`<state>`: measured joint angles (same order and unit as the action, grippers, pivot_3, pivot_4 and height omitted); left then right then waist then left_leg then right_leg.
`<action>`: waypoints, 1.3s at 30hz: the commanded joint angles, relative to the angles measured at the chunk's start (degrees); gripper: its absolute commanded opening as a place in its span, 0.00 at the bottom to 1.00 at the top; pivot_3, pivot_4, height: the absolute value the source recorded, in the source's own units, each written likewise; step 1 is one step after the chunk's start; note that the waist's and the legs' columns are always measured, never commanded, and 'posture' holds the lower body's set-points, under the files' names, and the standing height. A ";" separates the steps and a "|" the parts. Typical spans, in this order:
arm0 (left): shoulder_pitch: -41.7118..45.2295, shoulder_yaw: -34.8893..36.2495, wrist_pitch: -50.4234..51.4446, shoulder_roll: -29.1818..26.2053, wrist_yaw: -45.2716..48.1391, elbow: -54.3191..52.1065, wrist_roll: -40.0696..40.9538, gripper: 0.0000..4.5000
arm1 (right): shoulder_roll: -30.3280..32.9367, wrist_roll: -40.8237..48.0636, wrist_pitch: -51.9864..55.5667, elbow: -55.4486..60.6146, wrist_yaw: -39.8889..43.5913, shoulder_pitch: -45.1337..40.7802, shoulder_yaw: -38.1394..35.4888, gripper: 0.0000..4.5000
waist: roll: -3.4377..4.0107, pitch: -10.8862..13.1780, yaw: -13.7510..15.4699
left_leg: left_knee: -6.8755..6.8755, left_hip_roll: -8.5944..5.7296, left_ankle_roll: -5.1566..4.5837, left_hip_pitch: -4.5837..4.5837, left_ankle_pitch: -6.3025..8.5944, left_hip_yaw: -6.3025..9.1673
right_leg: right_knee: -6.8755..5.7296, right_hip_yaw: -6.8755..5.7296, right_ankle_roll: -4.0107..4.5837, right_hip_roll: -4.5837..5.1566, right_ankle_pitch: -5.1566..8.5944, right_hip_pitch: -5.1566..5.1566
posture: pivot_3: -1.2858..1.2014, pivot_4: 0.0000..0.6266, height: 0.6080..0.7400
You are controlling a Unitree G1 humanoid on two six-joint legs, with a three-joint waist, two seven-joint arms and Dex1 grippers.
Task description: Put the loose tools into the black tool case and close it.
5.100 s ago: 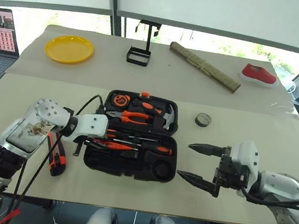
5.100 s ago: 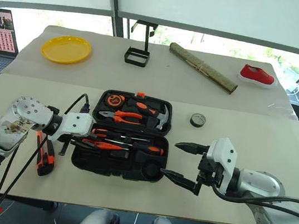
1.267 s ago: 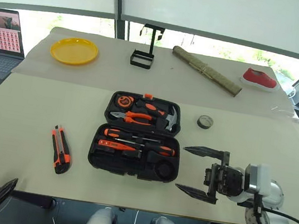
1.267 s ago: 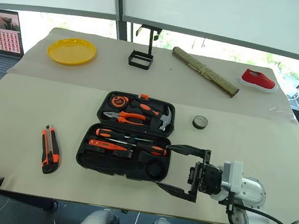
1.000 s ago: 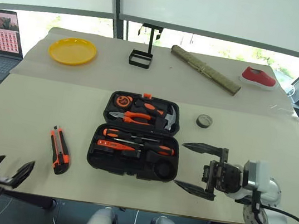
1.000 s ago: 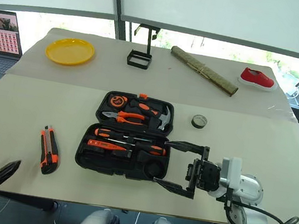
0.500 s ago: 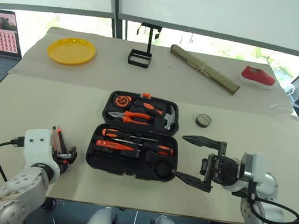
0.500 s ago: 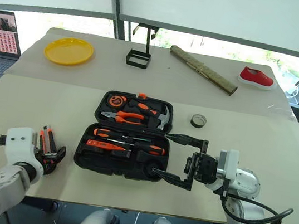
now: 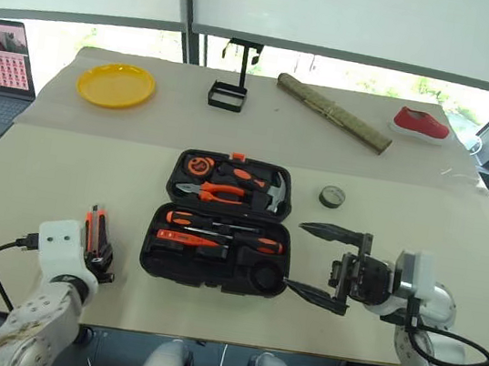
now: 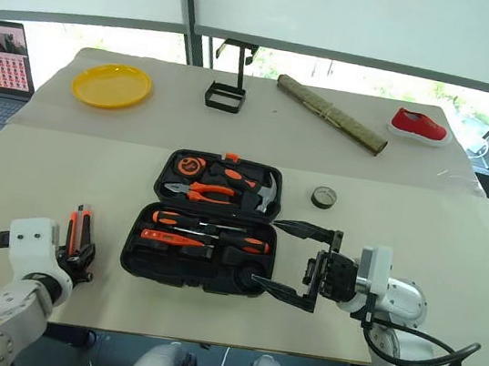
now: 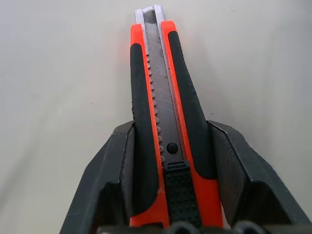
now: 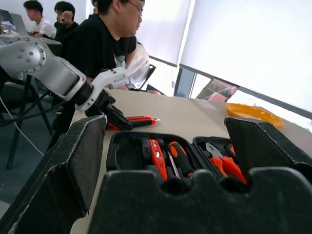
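Note:
The black tool case (image 9: 202,280) lies open in the middle of the table. Two orange-and-black screwdrivers (image 9: 224,227) and a small orange tester (image 9: 183,237) sit in its near half. The orange-and-black utility knife (image 11: 165,122) lies on the table left of the case. My left gripper (image 9: 99,251) is shut on the knife's near end, a finger (image 11: 117,170) pressed to each side. The dark tape roll (image 9: 333,196) rests on the table right of the case. My right gripper (image 9: 296,256) hangs open just right of the case's near half, holding nothing.
At the back stand a yellow plate (image 9: 115,85), a black wire stand (image 9: 227,94), a rolled mat (image 9: 333,112) and a red shoe (image 9: 422,123). A laptop (image 9: 0,64) sits far left. Pliers (image 9: 215,192) and a hammer lie in the case's far half. People sit beyond the table in the right wrist view.
My left arm came up from the lower left to the utility knife and its fingers closed around the knife's near end. The right gripper has stayed in place, open.

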<state>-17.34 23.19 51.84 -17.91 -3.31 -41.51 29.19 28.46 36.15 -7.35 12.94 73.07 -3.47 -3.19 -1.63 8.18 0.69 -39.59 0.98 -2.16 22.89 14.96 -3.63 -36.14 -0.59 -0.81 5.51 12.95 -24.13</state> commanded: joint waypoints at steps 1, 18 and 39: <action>2.53 8.58 -18.17 -7.76 24.02 6.82 5.25 0.39 | 0.91 1.01 -0.89 2.23 -0.17 0.15 -2.05 1.00 | -0.03 0.02 0.00 | 0.00 0.05 0.02 0.02 -0.01 0.00 | 0.01 -0.02 0.07 -0.04 0.03 -0.04 | 0.52 0.24 1.00; 33.85 -30.24 -35.69 -36.86 82.47 22.70 -8.44 0.39 | 3.96 -0.41 -0.48 5.22 -3.35 6.22 -4.30 1.00 | 0.27 0.27 0.01 | -0.05 -0.05 -0.16 0.28 0.07 -0.23 | 0.23 0.07 -0.70 -0.22 -0.23 -0.04 | 0.52 0.24 1.00; 40.47 -41.91 -34.05 -34.71 81.35 25.76 -22.69 0.39 | 4.69 -0.85 1.15 10.56 -8.62 8.91 -4.25 1.00 | 0.20 0.32 -0.02 | -0.17 -0.03 -0.21 0.30 0.09 -0.16 | 0.13 0.06 -0.77 -0.27 -0.15 -0.03 | 0.52 0.24 1.00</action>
<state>23.97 -18.18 16.73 -51.85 77.82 -14.22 7.03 32.67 34.94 -6.39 21.57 65.00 5.87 -6.82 -1.43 8.51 0.67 -39.76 0.95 -2.37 23.19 15.05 -3.79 -36.01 -0.53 -1.58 5.24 12.80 -24.15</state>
